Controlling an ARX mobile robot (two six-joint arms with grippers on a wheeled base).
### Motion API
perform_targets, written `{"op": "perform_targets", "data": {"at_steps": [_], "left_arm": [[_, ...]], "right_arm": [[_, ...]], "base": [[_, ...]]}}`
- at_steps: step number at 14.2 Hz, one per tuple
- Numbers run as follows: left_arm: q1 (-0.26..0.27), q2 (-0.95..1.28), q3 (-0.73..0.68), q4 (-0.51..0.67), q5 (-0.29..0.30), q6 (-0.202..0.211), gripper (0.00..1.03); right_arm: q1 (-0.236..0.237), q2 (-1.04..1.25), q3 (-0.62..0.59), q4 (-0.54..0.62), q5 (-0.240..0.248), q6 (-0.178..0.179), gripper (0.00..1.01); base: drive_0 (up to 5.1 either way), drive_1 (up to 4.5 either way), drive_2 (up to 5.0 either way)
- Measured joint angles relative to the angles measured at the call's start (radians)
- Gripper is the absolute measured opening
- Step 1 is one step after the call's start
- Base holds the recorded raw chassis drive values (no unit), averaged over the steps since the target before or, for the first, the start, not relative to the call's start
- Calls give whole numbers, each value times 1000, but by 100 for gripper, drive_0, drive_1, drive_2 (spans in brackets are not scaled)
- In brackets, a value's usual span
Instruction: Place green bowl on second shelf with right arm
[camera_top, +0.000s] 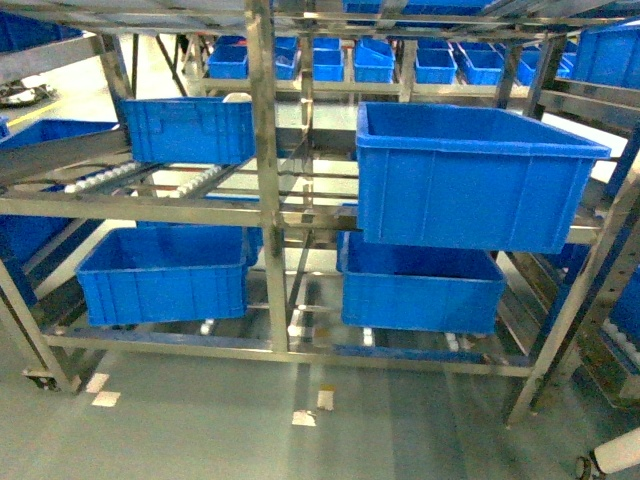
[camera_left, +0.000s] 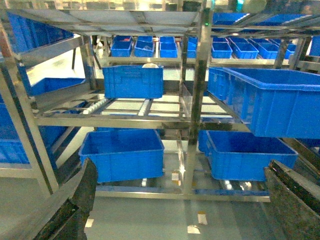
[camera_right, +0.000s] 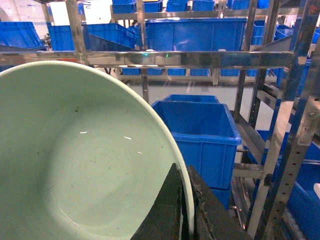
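Note:
The green bowl (camera_right: 85, 160) fills the left half of the right wrist view, tilted so that its pale glossy inside faces the camera. My right gripper (camera_right: 184, 169) is shut on its thin rim, one dark finger inside the wall and one outside. The steel rack's roller shelf (camera_top: 200, 185) runs across the head view at mid height; neither the bowl nor either gripper shows there. My left gripper (camera_left: 181, 164) hangs open and holds nothing, its dark fingers (camera_left: 82, 192) at the two lower corners of the left wrist view, facing the rack.
A big blue crate (camera_top: 470, 175) juts out on the right at mid level, and a smaller one (camera_top: 190, 130) sits on the left. Two more crates (camera_top: 165, 275) (camera_top: 420, 285) rest on the bottom level. A steel crossbar (camera_right: 200, 59) and a perforated post (camera_right: 290, 150) stand close to the bowl.

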Motion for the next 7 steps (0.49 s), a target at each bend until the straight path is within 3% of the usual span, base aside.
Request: {"op": "perform_targets", "data": {"at_steps": [6,7], "left_arm": [[0,0,0,1,-1,0,98],[0,0,0,0,0,0,98]], "right_arm": [[0,2,0,-3,0,0,2],[0,2,0,-2,0,0,2]], "base": [[-496,250,250],[0,0,0]]}}
